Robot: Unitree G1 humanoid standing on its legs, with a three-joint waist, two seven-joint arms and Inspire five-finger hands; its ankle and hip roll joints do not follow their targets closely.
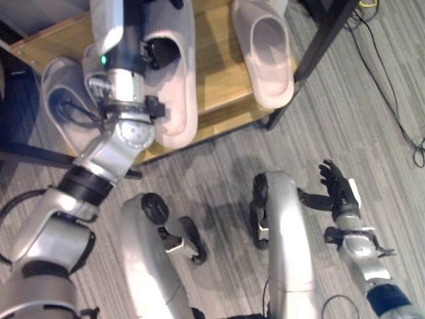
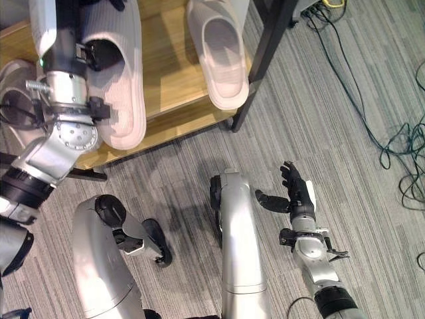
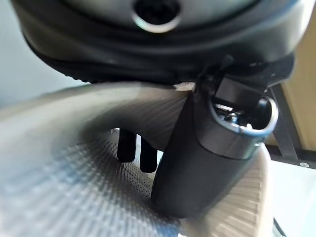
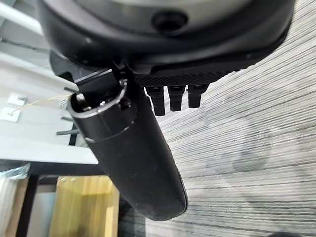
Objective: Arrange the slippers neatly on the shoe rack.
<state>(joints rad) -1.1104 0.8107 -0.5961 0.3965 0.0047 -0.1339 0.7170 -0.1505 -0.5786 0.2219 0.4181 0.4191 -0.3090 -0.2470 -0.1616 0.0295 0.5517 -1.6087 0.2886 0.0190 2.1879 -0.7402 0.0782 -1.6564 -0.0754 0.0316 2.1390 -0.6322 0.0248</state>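
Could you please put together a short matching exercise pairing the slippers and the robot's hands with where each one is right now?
Things:
1. pink slipper
2. ribbed slipper
3. grey slipper
4. right hand

Places or states:
A. open above the striped floor, holding nothing
B. on the wooden shelf, beside the black post
C. at the shelf's left end, partly behind the left arm
D. just above the shelf with the left hand at its opening

Pairs: 1-B, 2-D, 3-C, 4-A

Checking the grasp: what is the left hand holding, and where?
Left hand pinches the ribbed pinkish-white slipper at its opening's upper edge.
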